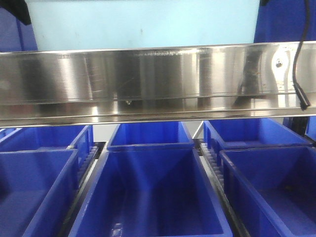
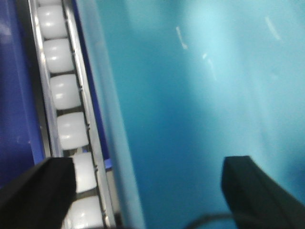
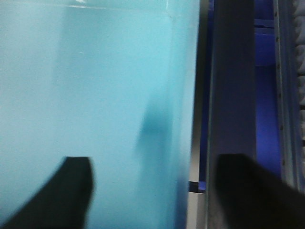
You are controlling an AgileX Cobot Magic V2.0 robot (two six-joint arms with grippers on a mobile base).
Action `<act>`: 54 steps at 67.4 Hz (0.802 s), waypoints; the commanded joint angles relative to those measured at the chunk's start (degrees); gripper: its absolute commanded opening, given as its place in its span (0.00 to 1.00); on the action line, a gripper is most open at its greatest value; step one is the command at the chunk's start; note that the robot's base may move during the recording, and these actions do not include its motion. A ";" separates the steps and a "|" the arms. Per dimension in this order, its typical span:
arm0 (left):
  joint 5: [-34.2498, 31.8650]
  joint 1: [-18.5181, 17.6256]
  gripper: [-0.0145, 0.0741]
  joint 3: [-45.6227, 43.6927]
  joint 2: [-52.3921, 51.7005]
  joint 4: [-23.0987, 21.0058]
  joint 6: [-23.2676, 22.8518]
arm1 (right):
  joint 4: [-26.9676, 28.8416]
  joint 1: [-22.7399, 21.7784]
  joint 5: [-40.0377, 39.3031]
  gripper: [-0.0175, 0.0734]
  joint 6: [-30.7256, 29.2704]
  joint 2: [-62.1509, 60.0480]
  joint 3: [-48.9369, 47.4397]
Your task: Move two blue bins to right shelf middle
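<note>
My left gripper (image 2: 147,171) and right gripper (image 3: 155,167), both spread wide, each straddle a wall of the pale bin (image 1: 143,24), gripping nothing. Rollers (image 2: 66,95) lie beside the left one.

Both fingers of the left pincer (image 2: 150,164) run off the bottom edge, so their bases go unseen. Between them the pale blue bin (image 2: 205,95) is only a blur. Beside its left finger the roller track (image 2: 64,95) is cut off at top and bottom. The right pincer (image 3: 155,162) is cropped the same way. Ahead of both, a steel shelf rail (image 1: 158,84) hides the pale blue bin's lower part and the tops of the rear blue bins (image 1: 150,136).
</note>
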 commanded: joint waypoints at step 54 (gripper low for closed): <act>1.54 -0.05 0.04 -2.21 -2.87 -6.07 0.48 | 4.46 -0.12 -5.05 0.01 0.37 -5.34 2.18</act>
